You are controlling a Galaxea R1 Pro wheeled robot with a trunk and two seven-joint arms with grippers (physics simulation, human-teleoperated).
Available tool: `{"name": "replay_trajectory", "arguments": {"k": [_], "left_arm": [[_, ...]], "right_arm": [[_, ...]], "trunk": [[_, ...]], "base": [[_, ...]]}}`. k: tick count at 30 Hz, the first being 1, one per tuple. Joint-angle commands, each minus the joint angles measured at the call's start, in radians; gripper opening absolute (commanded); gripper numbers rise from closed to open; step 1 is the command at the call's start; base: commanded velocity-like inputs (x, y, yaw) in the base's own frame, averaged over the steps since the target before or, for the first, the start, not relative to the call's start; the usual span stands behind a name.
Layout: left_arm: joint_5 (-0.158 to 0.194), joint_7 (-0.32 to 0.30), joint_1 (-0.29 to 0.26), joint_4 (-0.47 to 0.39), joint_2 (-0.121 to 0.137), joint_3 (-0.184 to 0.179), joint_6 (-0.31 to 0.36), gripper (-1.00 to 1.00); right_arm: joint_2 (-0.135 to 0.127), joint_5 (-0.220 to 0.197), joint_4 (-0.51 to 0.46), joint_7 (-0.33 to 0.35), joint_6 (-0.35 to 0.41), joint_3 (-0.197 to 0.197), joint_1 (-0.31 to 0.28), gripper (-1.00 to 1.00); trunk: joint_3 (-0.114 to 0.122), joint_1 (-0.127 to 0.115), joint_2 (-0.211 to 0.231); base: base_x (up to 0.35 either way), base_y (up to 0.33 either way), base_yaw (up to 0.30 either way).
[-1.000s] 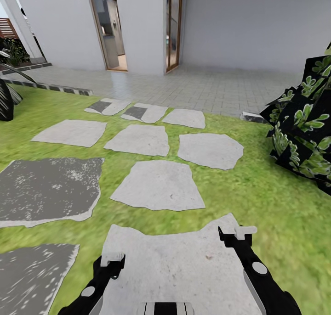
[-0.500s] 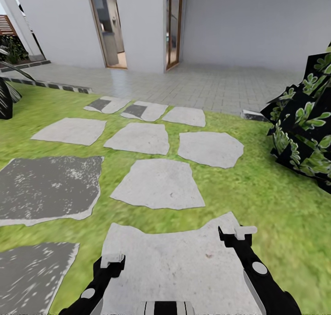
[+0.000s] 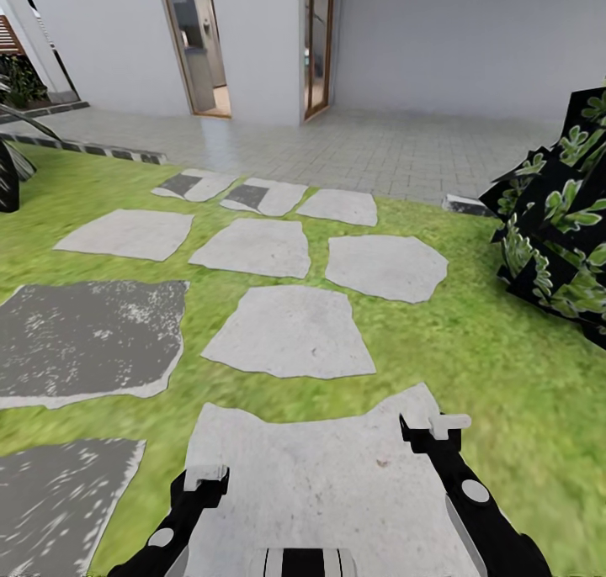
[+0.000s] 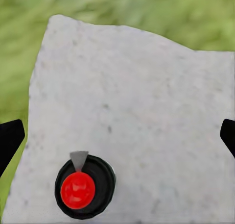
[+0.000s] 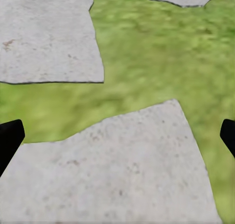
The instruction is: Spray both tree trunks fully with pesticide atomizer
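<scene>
- Left gripper (image 4: 117, 136) jaws spread, holding nothing; black round object with red centre (image 4: 84, 186) on a stepping stone (image 4: 137, 87) between them.
- Right gripper (image 5: 117, 136) jaws spread over stone and grass (image 5: 147, 42).

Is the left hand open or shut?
Open: the left hand has its black fingertips at opposite frame edges, stepping stone with a red-topped black object between.

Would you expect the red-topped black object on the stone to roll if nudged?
Seen from above, the black object looks round, so it may roll once toppled. It is small beside the stone, so probably light. Its height is hidden, so tipping is uncertain.
</scene>
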Motion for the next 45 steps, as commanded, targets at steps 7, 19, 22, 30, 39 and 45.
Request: {"name": "replay_trajectory", "arguments": {"k": [7,19,22,30,39,45], "left_arm": [[0.000,0.000,0.000,0.000,0.000,0.000,-0.001,1.00],[-0.001,0.000,0.000,0.000,-0.004,0.000,-0.001,1.00],[-0.001,0.000,0.000,0.000,-0.004,0.000,-0.001,1.00],[-0.001,0.000,0.000,0.000,-0.002,0.000,-0.001,1.00],[-0.001,0.000,0.000,0.000,-0.001,0.000,-0.001,1.00],[-0.001,0.000,0.000,0.000,-0.001,0.000,-0.001,1.00]], "right_arm": [[0.000,0.000,0.000,0.000,0.000,0.000,0.000,1.00],[0.000,0.000,-0.002,0.000,0.000,0.000,0.000,1.00],[0.000,0.000,-0.001,0.000,0.000,0.000,0.000,1.00],[0.000,0.000,0.000,0.000,0.000,0.000,0.000,1.00],[0.000,0.000,0.000,0.000,0.000,0.000,0.000,1.00],[0.000,0.000,0.000,0.001,0.000,0.000,0.000,1.00]], "trunk": [[-0.009,0.000,0.000],[-0.011,0.000,0.000],[-0.026,0.001,-0.001],[-0.069,0.005,-0.003],[-0.118,0.009,-0.005],[-0.143,0.011,-0.006]], "base": [[0.000,0.080,0.000],[0.000,0.015,0.000],[0.000,0.000,0.000],[0.000,0.000,0.000],[0.000,0.000,0.000],[0.000,0.000,0.000]]}}
